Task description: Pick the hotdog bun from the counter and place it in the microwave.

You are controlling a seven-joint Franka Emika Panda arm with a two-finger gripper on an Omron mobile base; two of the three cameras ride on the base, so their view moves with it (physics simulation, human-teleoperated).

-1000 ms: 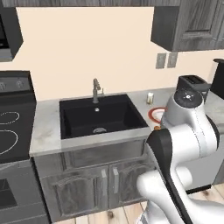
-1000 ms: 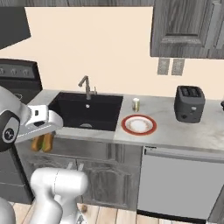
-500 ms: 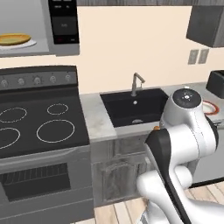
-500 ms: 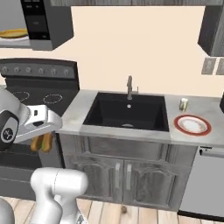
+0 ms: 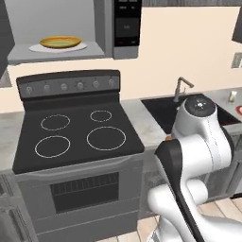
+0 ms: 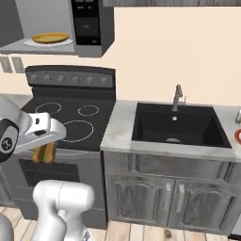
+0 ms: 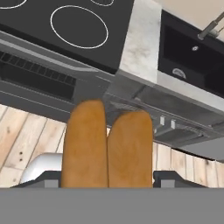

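Robot arm (image 5: pixel 198 156): glossy white rounded link shells joined by dark grey to black joint bands. A round dark cap with small white marks tops the upper joint (image 5: pixel 199 105). The hand (image 6: pixel 41 130) is a white, boxy block bearing a small dark rectangular marking.

End effector (image 6: pixel 43 151) clamped, arm low.

Microwave (image 5: pixel 56 33) above stovetop (image 5: pixel 78 137); sink (image 6: pixel 175 124) right of stovetop, in counter (image 6: pixel 120 127).
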